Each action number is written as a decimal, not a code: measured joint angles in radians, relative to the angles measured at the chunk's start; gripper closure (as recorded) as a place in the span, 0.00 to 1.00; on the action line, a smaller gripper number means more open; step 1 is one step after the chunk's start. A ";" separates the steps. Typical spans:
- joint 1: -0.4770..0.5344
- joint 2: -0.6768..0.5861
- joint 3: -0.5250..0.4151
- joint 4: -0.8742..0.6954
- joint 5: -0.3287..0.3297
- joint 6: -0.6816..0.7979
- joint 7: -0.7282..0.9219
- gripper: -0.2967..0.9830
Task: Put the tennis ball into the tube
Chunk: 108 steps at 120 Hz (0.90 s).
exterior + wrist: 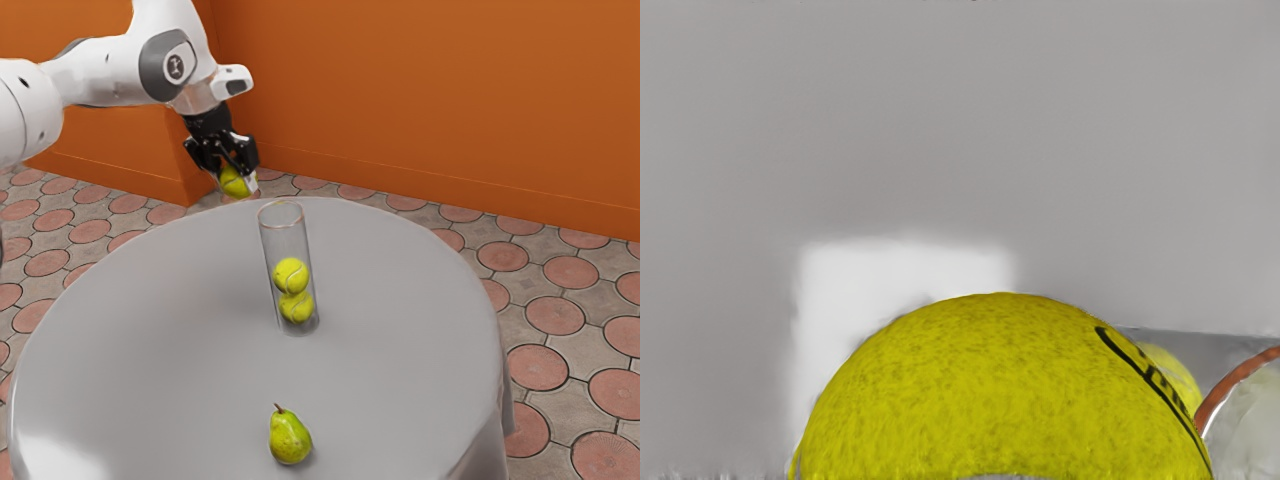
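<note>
Round bench [160, 340] with glossy grey cover, set with tube, pear and balls.
One white jointed arm [100, 75]; one black two-finger gripper [237, 181]; one clear, upright cylindrical tube [288, 235]; one yellow-green pear [290, 441] with brown stem, standing well apart from the tube; one fuzzy yellow tennis ball [990, 390] with black lettering, which the fingers pinch above the bench, outside the tube and near its mouth; two yellow tennis balls [291, 275], stacked inside the tube.

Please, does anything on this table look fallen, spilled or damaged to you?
No, nothing stands out. The clear tube stands upright with two tennis balls inside, the pear shows no visible damage, and the tool holds another ball.
</note>
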 joint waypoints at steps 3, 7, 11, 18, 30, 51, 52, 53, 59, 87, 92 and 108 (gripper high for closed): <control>-0.011 -0.006 -0.005 0.009 0.006 -0.015 -0.005 0.67; -0.021 -0.010 -0.017 0.017 0.015 -0.033 -0.012 0.66; -0.030 -0.010 -0.030 0.030 0.023 -0.049 -0.020 0.65; -0.042 -0.001 -0.053 0.046 0.033 -0.070 -0.033 0.66; -0.066 0.041 -0.071 0.089 0.046 -0.096 -0.054 0.66; -0.067 0.065 -0.073 0.104 0.056 -0.119 -0.083 0.67; -0.067 0.065 -0.073 0.105 0.056 -0.120 -0.084 0.66; -0.067 0.065 -0.073 0.105 0.056 -0.120 -0.085 0.65; -0.067 0.065 -0.071 0.105 0.056 -0.124 -0.091 0.59; -0.067 0.063 -0.066 0.105 0.043 -0.138 -0.109 0.39; -0.067 0.063 -0.065 0.105 0.042 -0.140 -0.111 0.36; -0.068 0.054 -0.064 0.103 0.040 -0.151 -0.118 0.31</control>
